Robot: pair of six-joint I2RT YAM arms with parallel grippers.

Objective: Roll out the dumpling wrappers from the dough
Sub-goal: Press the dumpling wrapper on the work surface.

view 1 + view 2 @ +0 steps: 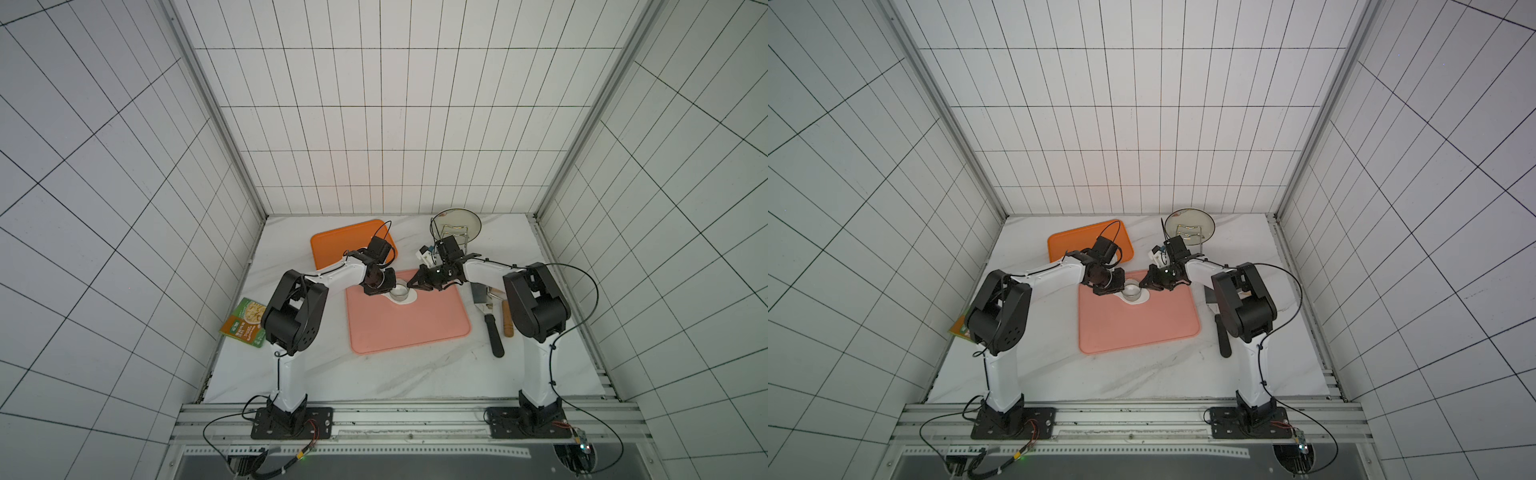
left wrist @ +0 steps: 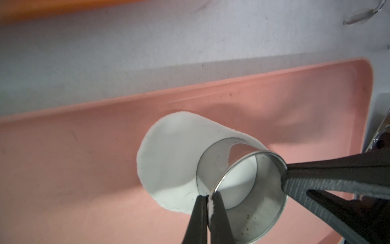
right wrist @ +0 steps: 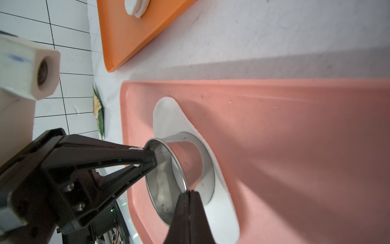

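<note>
A pink mat (image 1: pixel 407 328) lies in the middle of the marble table (image 1: pixel 316 374), and the dough (image 1: pixel 406 302) sits flattened on the mat's far part, a white piece with an uneven outline. A steel ring (image 1: pixel 400 289) stands on the dough, with white showing mostly at its near and right sides in both top views. The left gripper (image 1: pixel 390 290) meets the ring from the left. In the left wrist view its jaws are all but closed, with the ring's thin wall pinched between them and a crumb of dough at the fingertips (image 2: pixel 218 202). The right gripper (image 1: pixel 409 284) meets the ring from the right. In the right wrist view its jaws are likewise nearly shut, clamped on the rim on the opposite side. The dumpling wrappers (image 3: pixel 135 6) lie stacked as round white discs on an orange tray (image 1: pixel 336 245) at the far left; in the top views the left arm covers them. A plate (image 1: pixel 456 224) stands upright in a wire rack at the far right. A black-handled scraper (image 1: pixel 494 336) and a wooden rolling pin (image 1: pixel 506 320) lie just right of the mat, and a food packet (image 1: pixel 245 322) lies at the table's left edge.
</note>
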